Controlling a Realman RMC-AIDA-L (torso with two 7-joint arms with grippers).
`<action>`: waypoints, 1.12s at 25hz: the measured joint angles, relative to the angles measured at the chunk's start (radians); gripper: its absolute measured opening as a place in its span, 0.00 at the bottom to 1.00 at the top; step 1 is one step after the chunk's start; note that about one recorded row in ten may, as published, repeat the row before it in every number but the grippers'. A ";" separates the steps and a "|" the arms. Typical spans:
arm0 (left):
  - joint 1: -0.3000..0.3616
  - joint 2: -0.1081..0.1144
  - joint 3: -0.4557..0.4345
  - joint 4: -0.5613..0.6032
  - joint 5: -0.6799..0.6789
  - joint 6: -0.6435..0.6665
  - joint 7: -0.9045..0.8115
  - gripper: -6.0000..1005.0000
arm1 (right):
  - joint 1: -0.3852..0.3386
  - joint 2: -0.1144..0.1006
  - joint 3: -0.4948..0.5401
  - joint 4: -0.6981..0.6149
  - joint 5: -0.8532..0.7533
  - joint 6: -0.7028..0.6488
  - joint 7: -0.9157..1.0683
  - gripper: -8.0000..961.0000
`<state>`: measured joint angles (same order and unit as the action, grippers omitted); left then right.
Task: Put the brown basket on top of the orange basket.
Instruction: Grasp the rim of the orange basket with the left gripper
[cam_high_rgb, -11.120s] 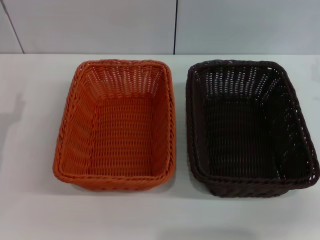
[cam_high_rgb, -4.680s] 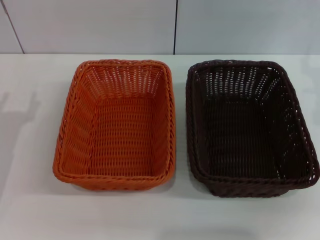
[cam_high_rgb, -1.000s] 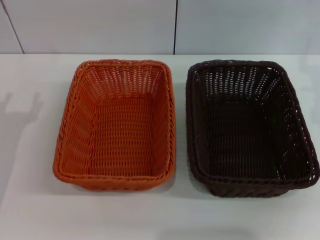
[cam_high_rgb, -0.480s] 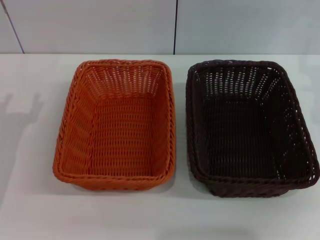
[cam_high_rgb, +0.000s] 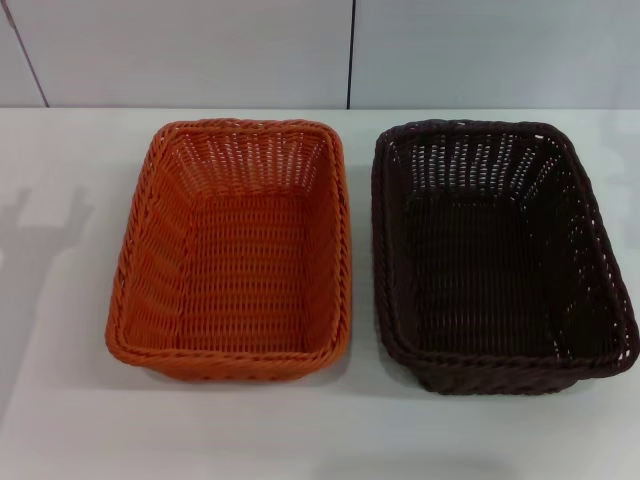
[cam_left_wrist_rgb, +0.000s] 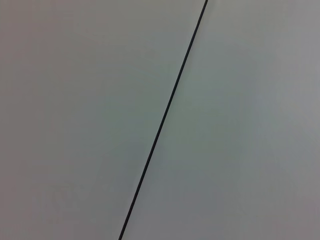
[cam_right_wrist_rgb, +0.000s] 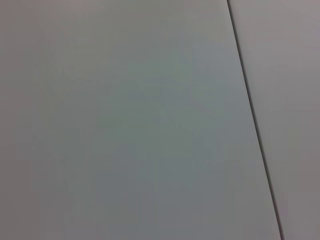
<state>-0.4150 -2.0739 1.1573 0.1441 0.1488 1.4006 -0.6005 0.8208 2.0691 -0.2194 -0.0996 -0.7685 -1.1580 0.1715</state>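
Observation:
The orange basket (cam_high_rgb: 232, 250) sits on the white table left of centre in the head view, upright and empty. The brown basket (cam_high_rgb: 498, 255) stands right beside it on the right, also upright and empty, with a narrow gap between their rims. Neither gripper shows in any view. A faint shadow of an arm lies on the table at the far left. Both wrist views show only a plain grey wall with a dark seam (cam_left_wrist_rgb: 165, 117).
The white table (cam_high_rgb: 320, 430) stretches in front of and behind the baskets. A pale panelled wall (cam_high_rgb: 200, 50) with a dark vertical seam (cam_high_rgb: 350, 55) rises behind the table.
The arm's shadow on the table at the far left has shifted slightly. Both baskets stay where they were.

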 joint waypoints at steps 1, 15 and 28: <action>0.000 0.000 0.002 0.000 0.000 0.000 -0.001 0.81 | -0.001 0.000 0.000 0.000 0.000 0.000 -0.001 0.60; -0.004 0.000 0.015 0.000 0.000 0.000 -0.017 0.81 | -0.011 -0.001 0.000 -0.001 -0.001 0.000 -0.005 0.60; -0.007 0.000 0.015 0.000 0.000 -0.006 -0.018 0.81 | -0.011 -0.002 0.000 -0.002 0.002 0.000 -0.006 0.60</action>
<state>-0.4218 -2.0738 1.1720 0.1442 0.1488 1.3948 -0.6182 0.8097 2.0675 -0.2193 -0.1013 -0.7664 -1.1581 0.1655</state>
